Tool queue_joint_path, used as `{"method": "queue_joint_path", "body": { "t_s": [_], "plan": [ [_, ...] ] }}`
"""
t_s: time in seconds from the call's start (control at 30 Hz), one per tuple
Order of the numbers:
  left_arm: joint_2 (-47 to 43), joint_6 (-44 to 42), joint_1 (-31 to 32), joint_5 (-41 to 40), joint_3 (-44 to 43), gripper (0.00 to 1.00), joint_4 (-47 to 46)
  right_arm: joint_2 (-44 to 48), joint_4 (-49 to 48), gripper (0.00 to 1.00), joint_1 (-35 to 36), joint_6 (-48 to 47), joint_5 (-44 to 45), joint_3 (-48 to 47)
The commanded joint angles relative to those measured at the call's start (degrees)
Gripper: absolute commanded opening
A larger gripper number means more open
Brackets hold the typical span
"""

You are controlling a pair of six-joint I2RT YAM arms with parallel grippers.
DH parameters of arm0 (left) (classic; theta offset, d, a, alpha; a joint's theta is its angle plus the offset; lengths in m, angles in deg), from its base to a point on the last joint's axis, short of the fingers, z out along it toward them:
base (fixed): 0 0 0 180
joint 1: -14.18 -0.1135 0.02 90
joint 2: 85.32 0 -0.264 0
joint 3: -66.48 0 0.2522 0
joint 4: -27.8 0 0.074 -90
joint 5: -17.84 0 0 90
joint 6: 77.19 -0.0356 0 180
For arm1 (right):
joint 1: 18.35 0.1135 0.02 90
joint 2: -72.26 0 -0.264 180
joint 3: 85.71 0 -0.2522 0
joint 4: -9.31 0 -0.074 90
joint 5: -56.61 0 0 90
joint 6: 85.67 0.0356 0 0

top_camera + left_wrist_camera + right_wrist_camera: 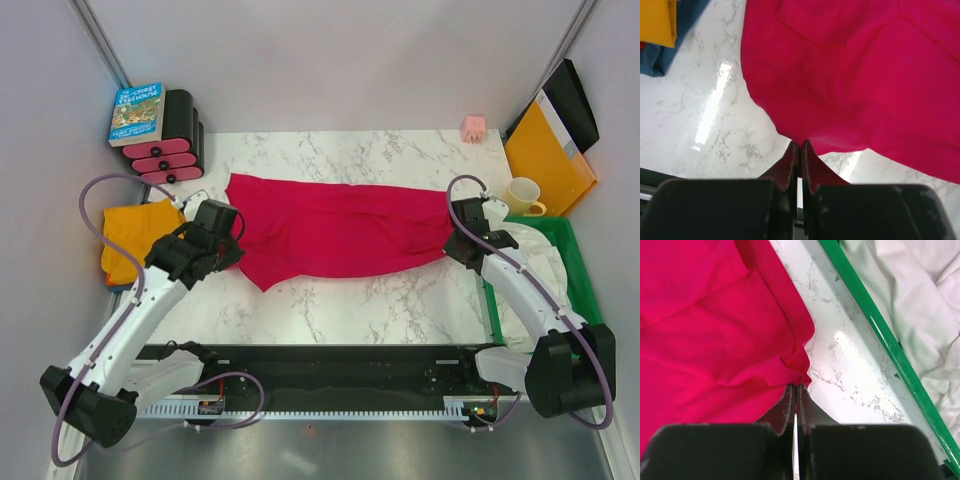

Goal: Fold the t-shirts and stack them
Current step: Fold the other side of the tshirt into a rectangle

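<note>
The crimson t-shirt is lying spread across the middle of the counter. The left fingers are pinching its left edge, pressed together on the cloth; the right fingers are pinching a bunched fold at its right edge, near the green tray.

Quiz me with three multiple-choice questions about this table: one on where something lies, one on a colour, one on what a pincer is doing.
1. The orange shirt lies
A. left of the red shirt
B. right of it
C. on top of it

2. The mug is
A. blue
B. black
C. pale yellow

3. The left pincer is
A. wide open
B. shut on the red shirt's edge
C. holding the mug

Answers:
1 A: the top view shows it past the red shirt's left end.
2 C: its body and handle look pale yellow.
3 B: the left wrist view shows red fabric pinched between the closed fingers.
</note>
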Motion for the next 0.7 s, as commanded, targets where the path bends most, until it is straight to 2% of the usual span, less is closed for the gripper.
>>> {"method": "queue_joint_path", "body": {
  "t_s": [0.0, 0.17, 0.4, 0.67],
  "plan": [
    [4.13, -5.21, 0.10, -7.06, -3.53, 0.02, -5.22, -2.25, -1.96, 0.00, 0.05, -0.67, 4.26, -2.87],
    [11.15, -7.94, -0.86, -10.23, -5.64, 0.02, -7.86, -6.99, -4.07, 0.00, -0.13, -1.02, 6.46, -4.80],
    [20.29, -12.16, -4.73, -10.67, -9.33, 0.02, -12.08, -14.21, -5.91, 0.00, -1.53, -0.41, 6.90, -9.46],
    [32.34, -13.92, -5.52, -11.20, -20.93, 0.02, -13.32, -23.34, -6.79, 0.00, -3.03, -0.32, 7.43, -15.79]
  ]
}}
